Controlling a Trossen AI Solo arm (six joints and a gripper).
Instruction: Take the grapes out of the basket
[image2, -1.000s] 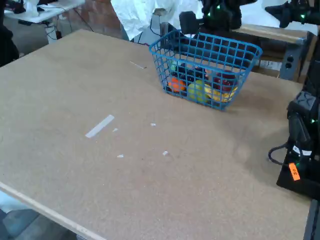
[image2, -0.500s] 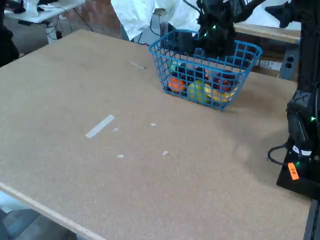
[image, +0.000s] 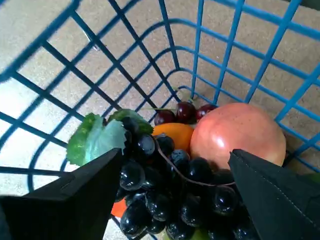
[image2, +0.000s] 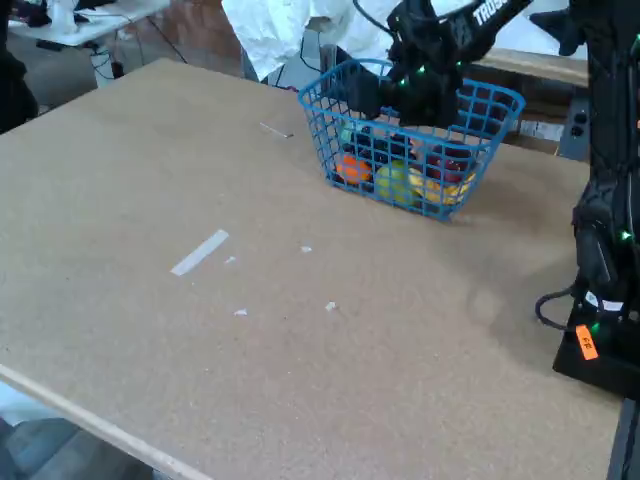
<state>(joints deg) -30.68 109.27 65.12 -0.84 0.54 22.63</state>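
The gripper (image: 175, 190), fingers spread apart, straddled the grapes (image: 170, 195) at lower centre; closing low on the bunch, clear of the basket (image: 225, 55) wires, seemed advisable.

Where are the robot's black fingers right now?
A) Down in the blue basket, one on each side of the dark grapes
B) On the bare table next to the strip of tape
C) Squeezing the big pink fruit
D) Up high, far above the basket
A: in the wrist view the open gripper has a finger on each side of the grapes, inside the basket, not clamped on them yet.
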